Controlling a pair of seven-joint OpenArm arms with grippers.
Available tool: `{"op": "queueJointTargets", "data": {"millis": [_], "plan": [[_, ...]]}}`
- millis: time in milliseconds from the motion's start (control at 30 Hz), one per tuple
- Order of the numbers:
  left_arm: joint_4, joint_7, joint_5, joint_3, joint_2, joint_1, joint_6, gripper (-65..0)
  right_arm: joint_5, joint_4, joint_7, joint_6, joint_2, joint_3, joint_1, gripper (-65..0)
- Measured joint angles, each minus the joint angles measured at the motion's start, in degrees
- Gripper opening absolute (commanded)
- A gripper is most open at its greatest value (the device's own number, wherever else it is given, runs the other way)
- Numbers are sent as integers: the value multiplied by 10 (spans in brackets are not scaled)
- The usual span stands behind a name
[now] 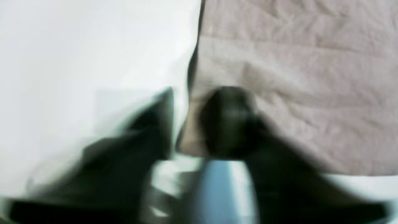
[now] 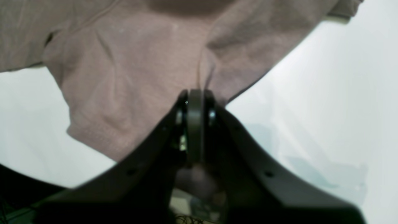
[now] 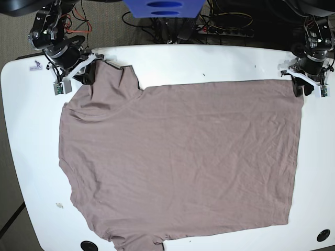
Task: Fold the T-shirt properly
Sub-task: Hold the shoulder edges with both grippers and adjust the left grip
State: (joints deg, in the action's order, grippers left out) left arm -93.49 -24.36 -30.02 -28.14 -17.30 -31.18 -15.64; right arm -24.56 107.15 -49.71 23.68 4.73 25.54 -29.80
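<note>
The T-shirt [image 3: 183, 162] lies spread flat over the white table [image 3: 21, 146], taupe and wrinkled, collar and sleeves toward the left. My right gripper [image 3: 86, 77] is at the far left sleeve. In the right wrist view it [image 2: 196, 93] is shut, pinching a tuck of T-shirt fabric [image 2: 124, 77]. My left gripper [image 3: 300, 88] is at the far right hem corner. The left wrist view is motion-blurred: the T-shirt's edge [image 1: 295, 77] runs between the two dark fingers of the left gripper [image 1: 192, 102], which stand apart, and whether they pinch the cloth is unclear.
Cables, a power strip and a blue object [image 3: 167, 8] lie behind the table's far edge. A small label [image 3: 35, 65] is at the far left corner. Black round holes [image 3: 324, 235] mark the front corners.
</note>
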Motion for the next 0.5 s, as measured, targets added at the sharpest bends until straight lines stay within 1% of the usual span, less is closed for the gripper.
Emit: {"op": "queueJointTargets", "data": {"millis": [33, 100, 200, 333, 500], "plan": [[0, 2, 0, 1, 0, 0, 0, -637, 0, 0, 0, 0, 0, 0, 0, -650], [0, 11, 0, 3, 0, -1, 2, -650, 0, 0, 0, 0, 0, 0, 0, -650], [-1, 26, 1, 4, 3, -5, 2, -650, 0, 0, 0, 0, 0, 1, 0, -650], [-8, 30, 4, -1, 5, -13, -5, -650, 0, -1, 0, 2, -1, 6, 0, -650], [-16, 35, 4, -4, 10, -26, -5, -650, -1, -2, 0, 3, -1, 12, -2, -650]]}}
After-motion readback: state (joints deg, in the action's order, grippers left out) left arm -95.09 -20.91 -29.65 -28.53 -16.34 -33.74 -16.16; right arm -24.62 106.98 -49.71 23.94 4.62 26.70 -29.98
